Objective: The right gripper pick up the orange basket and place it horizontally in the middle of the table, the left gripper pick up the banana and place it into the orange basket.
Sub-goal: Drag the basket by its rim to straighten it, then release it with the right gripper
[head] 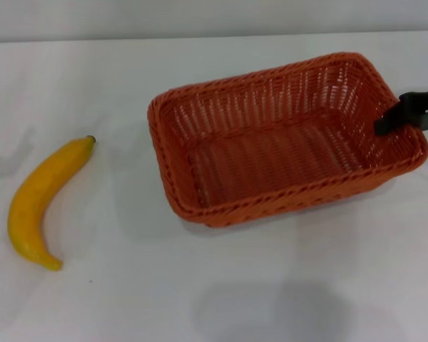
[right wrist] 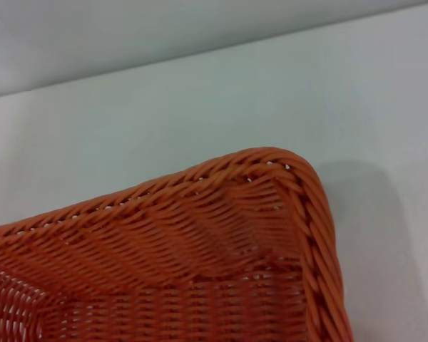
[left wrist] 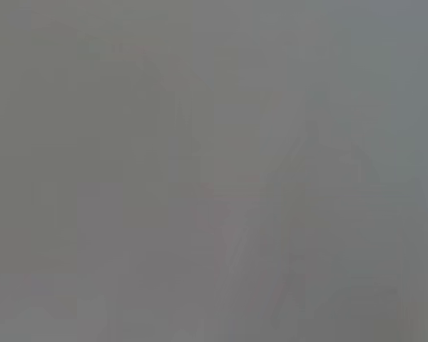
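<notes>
The orange basket point(head: 285, 142) lies lengthwise across the middle of the white table point(head: 214, 299), its open side up. My right gripper point(head: 394, 117) reaches in from the right edge, and its black fingers are clamped over the basket's right short rim, one finger inside the wall. In the right wrist view a corner of the basket point(right wrist: 200, 249) fills the lower part, with no fingers showing. The yellow banana point(head: 43, 203) rests on the table far to the left, well apart from the basket. My left gripper is out of view, and the left wrist view is a blank grey blur.
The table's far edge point(head: 214, 37) runs behind the basket against a pale wall. Bare tabletop lies between the banana and the basket and along the front.
</notes>
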Controlling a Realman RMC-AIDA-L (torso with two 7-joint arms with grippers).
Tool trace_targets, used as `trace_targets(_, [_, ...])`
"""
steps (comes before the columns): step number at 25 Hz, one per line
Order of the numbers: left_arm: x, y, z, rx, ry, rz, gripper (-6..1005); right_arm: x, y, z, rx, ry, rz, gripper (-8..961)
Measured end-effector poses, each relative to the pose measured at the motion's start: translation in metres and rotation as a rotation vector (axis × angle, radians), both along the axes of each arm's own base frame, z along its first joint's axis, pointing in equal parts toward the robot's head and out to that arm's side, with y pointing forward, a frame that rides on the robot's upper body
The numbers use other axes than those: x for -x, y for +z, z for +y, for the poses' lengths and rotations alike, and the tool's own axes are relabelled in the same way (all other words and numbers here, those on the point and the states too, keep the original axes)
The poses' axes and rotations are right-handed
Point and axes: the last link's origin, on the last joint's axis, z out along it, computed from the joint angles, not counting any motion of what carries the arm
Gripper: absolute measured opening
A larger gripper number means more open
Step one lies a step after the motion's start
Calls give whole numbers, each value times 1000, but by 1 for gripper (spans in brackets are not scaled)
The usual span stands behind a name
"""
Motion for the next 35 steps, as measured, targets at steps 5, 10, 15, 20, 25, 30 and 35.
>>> trace_targets(5, [0, 0, -1, 0, -2, 0, 802, 1, -4, -1, 34, 19, -18, 212])
trace_targets(10, [-1, -1, -2, 0, -6, -3, 802, 2, -5, -1, 42, 26, -26, 218])
trace_targets(15, [0, -2, -4, 0, -4, -6, 803, 1, -4, -1, 42, 36, -25, 234])
trace_targets(20, [-1, -3, -5, 1, -8, -10, 803, -7, -5, -3, 64, 41, -57, 250])
trace_targets(25, [-4, -4, -5, 1, -24, -14, 802, -11, -1, -1, 79, 66, -169, 349])
trace_targets(30, [-5, -5, -7, 4, -33, -22, 802, -12, 6, -1, 103, 81, -276, 350])
trace_targets(35, [-5, -6, -7, 6, -34, -28, 803, -3, 12, -7, 139, 107, -330, 351])
